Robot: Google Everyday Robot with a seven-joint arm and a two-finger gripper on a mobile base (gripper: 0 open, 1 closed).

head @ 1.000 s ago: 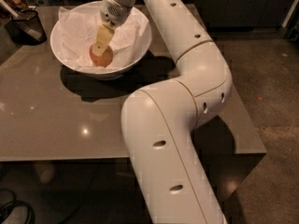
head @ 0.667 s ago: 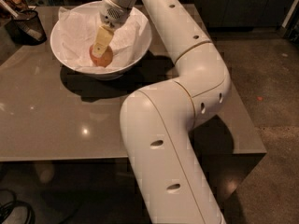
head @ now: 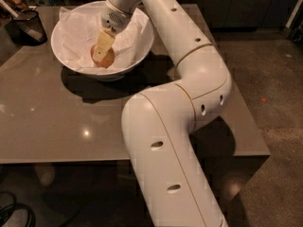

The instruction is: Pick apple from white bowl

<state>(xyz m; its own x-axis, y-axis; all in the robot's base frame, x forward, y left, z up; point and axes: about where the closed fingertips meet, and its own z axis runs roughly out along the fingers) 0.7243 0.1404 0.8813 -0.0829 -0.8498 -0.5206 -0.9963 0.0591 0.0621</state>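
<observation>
Reddish-orange with a yellow blush, the apple [head: 109,60] lies low in the white bowl [head: 136,56], bedded on crumpled white paper [head: 78,34]. The gripper [head: 101,56] reaches down into the bowl and sits right against the fruit, partly covering it; whether it has a grip cannot be told. The apple looks firm, light and smooth-skinned, so probably slippery. The best hold is likely across its widest middle, squeezed gently to avoid bruising.
</observation>
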